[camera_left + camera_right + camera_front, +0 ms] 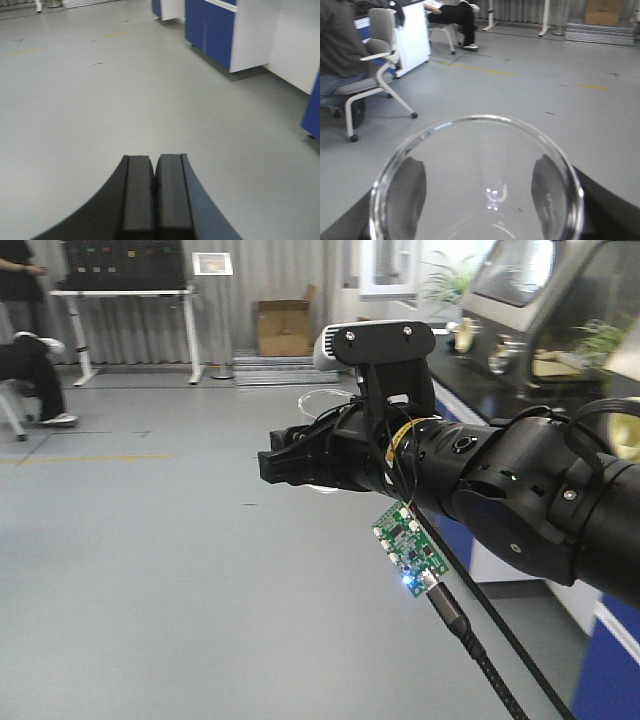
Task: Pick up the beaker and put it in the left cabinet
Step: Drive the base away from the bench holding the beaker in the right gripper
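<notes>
Seated person (28,360): sitting far left of the beaker (480,170), near the back wall.
Cardboard box (283,328): standing behind the beaker and slightly left of it, against the grey wall.
Beaker: hanging upright above the grey floor (150,570), carried in mid-air. Its clear rim is showing above the black fingers and its base below them.
Right gripper (282,464): clamping the beaker, with its fingers (410,185) pressing on opposite sides of the glass wall.
Circuit board (410,545): dangling under the right wrist, below and right of the beaker, with a blue light glowing.
Lab bench (520,380): running along the wall right of the beaker, over blue cabinet fronts.
Left gripper (155,161): pressing its pads together with nothing between them, over bare floor. Where it lies relative to the beaker cannot be told.
</notes>
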`<state>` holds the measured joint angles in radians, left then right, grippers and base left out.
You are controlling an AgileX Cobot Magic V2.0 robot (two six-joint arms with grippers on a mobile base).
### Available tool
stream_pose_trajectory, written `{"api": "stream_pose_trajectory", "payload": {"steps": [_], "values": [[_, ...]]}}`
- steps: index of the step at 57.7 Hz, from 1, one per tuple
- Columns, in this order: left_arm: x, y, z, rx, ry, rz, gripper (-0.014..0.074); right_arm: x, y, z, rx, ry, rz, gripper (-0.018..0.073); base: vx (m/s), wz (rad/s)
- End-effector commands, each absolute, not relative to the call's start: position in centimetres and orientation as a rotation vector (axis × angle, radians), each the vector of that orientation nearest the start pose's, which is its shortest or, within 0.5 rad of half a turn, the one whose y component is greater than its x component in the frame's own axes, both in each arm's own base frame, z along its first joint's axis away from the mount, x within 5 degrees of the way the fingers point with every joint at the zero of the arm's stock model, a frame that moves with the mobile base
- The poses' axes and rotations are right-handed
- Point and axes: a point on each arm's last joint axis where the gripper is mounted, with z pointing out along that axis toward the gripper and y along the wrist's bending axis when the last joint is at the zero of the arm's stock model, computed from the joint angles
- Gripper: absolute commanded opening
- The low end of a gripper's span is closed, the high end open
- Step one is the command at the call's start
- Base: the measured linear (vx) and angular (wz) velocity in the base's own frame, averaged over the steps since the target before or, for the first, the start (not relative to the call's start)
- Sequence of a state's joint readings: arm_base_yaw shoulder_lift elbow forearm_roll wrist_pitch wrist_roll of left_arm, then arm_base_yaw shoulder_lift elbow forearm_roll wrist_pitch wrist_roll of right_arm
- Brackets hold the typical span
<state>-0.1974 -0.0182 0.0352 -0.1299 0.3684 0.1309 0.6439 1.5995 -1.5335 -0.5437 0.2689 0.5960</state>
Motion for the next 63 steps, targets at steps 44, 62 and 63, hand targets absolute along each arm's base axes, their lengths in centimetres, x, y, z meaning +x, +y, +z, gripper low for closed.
{"api": "stream_pose_trajectory", "payload": {"steps": [44,62,63], "values": [[5.15,-1.43,18.35,0.202,1.746,-0.186,-0.0006,30.37,21.38,44.79,-0.405,1.602,0.440,0.0054,0.35,0.21],[5.15,-1.43,18.35,0.202,1.746,-0.186,-0.0006,30.37,21.38,44.79,-0.405,1.602,0.440,0.0054,0.56,-0.01],[5.15,-1.43,18.35,0.202,1.746,-0.186,-0.0006,30.37,21.38,44.79,-0.405,1.602,0.440,0.0054,0.60,0.03]]}}
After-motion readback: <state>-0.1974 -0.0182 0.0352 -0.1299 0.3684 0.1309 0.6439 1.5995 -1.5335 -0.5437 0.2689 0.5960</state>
